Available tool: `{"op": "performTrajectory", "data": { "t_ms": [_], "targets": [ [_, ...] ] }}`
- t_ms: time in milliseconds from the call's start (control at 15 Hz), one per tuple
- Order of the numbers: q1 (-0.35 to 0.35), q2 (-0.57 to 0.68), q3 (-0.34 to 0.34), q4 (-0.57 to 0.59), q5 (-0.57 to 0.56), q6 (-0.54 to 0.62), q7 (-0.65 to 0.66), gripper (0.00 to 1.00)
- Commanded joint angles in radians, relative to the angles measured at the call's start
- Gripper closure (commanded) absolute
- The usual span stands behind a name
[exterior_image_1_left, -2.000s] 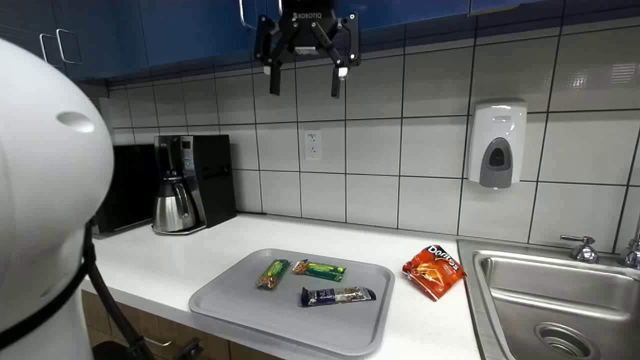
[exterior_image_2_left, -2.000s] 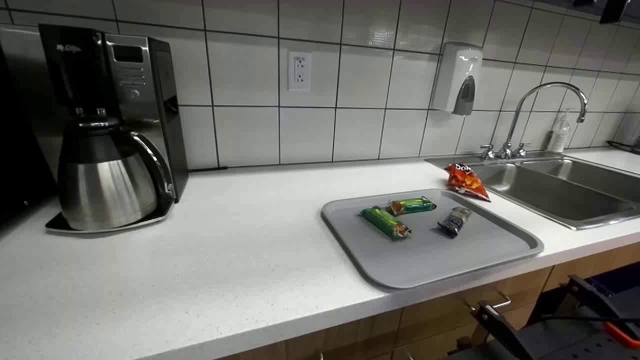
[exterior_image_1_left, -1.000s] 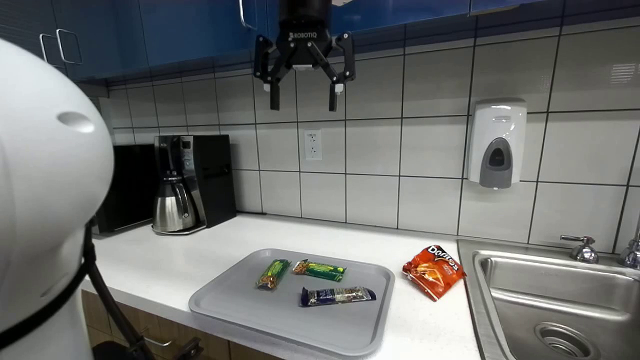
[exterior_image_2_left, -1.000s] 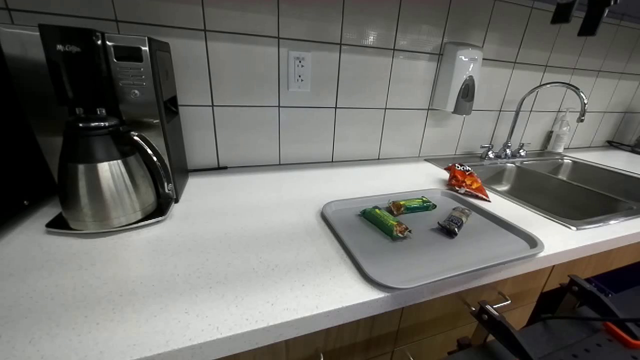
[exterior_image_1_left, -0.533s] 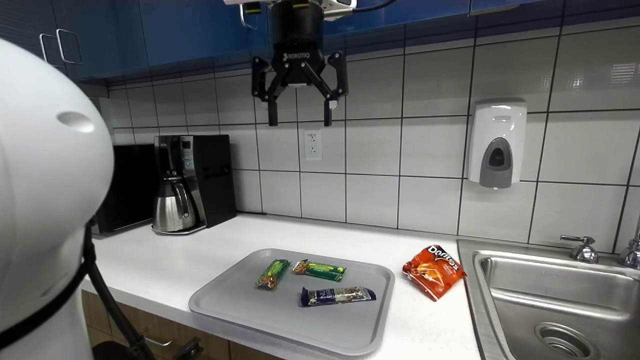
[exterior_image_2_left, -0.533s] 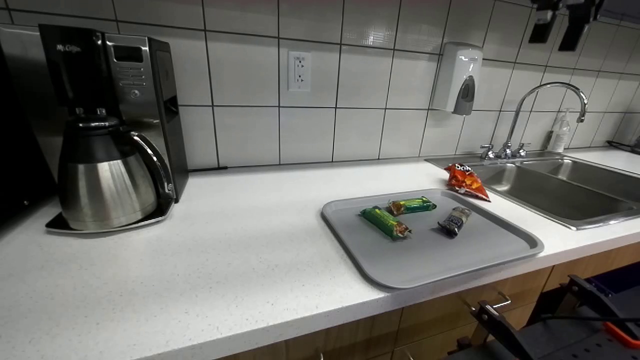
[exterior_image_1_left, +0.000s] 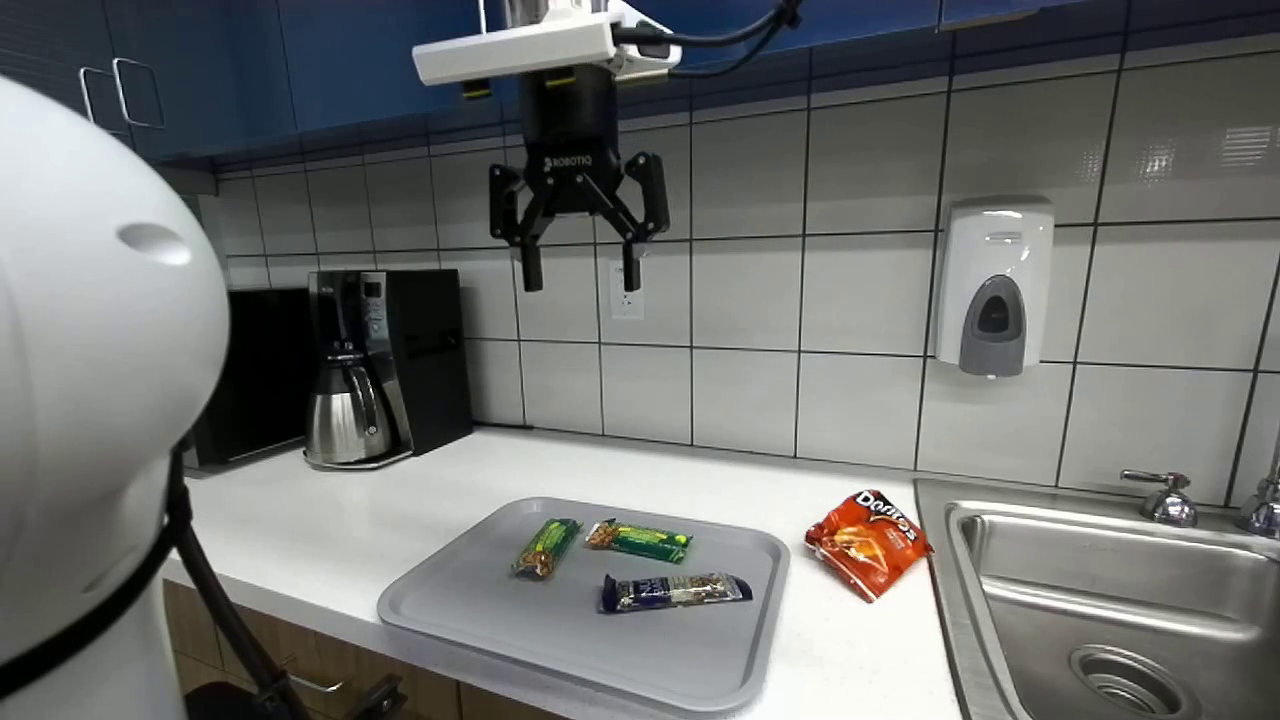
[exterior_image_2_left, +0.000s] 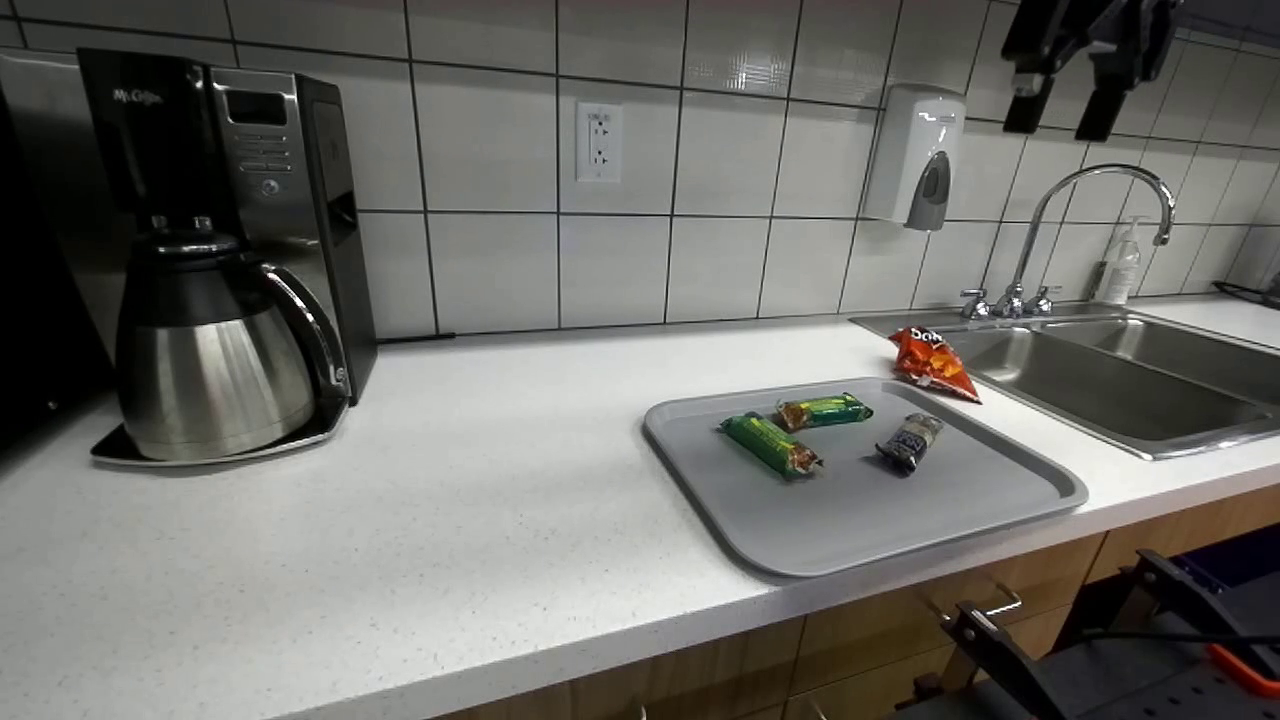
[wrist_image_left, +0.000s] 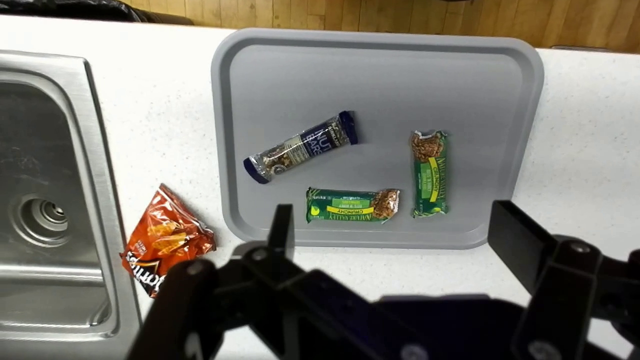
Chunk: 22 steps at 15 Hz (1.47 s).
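Observation:
My gripper (exterior_image_1_left: 582, 283) is open and empty, pointing down high above the counter, touching nothing. It shows at the top right in an exterior view (exterior_image_2_left: 1058, 125), and its fingers frame the lower part of the wrist view (wrist_image_left: 391, 215). Below is a grey tray (exterior_image_1_left: 480, 610), also in the wrist view (wrist_image_left: 380, 75). On it lie two green granola bars, one crosswise (wrist_image_left: 352, 205) and one lengthwise (wrist_image_left: 430, 175), and a dark blue nut bar (wrist_image_left: 302, 147). A red Doritos bag (exterior_image_1_left: 868, 545) lies beside the tray, also in the wrist view (wrist_image_left: 167, 240).
A steel sink (exterior_image_1_left: 1120, 590) adjoins the bag's side of the counter (exterior_image_2_left: 450, 520). A coffee maker (exterior_image_2_left: 215, 300) stands at the other end. A soap dispenser (exterior_image_1_left: 995, 285) hangs on the tiled wall. Blue cabinets (exterior_image_1_left: 390, 70) overhang the counter.
In both exterior views my gripper has come down steadily from near the cabinets and shifted a little left, staying open. The tray, bars and bag have not moved.

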Motion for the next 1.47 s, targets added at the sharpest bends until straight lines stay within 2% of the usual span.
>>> {"op": "performTrajectory", "data": {
  "t_ms": [0, 867, 1400],
  "targets": [
    [-0.001, -0.003, 0.04, -0.053, 0.014, 0.084, 0.071, 0.0],
    [0.052, 0.177, 0.083, -0.134, 0.082, 0.346, 0.134, 0.0],
    [0.086, 0.309, 0.125, -0.129, 0.092, 0.445, 0.156, 0.0]
  ]
}}
